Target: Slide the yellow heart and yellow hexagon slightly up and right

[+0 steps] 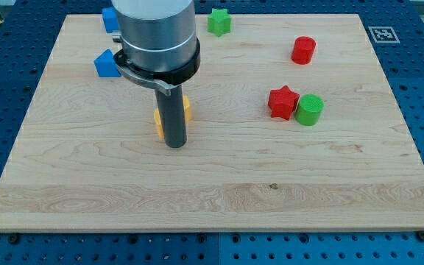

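My tip [176,143] rests on the board just below the two yellow blocks, and the rod hides most of them. A sliver of the yellow heart [157,122] shows at the rod's left side. A sliver of the yellow hexagon [187,109] shows at its right side, a little higher. Both seem to touch the rod, though the contact itself is hidden.
A blue block [106,64] sits at the view's left of the arm and another blue block [109,18] near the top edge. A green star [218,21] is at the top. A red cylinder [303,50], a red star [283,101] and a green cylinder [309,109] lie at the right.
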You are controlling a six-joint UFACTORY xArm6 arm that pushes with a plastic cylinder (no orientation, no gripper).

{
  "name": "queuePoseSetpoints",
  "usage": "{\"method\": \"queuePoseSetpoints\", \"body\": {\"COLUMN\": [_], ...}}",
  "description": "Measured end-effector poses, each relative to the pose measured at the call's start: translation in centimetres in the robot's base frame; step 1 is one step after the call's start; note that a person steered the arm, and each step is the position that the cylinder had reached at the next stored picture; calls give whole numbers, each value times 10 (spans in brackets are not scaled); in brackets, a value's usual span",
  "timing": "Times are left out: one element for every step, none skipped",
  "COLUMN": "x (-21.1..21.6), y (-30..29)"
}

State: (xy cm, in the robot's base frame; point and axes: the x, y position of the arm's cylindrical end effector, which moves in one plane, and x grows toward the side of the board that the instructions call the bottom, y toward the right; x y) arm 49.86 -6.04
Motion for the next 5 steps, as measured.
{"method": "queuePoseSetpoints", "body": {"x": [4,3,2,2,-1], "y": [-9,-22,-30,-30,-43]}}
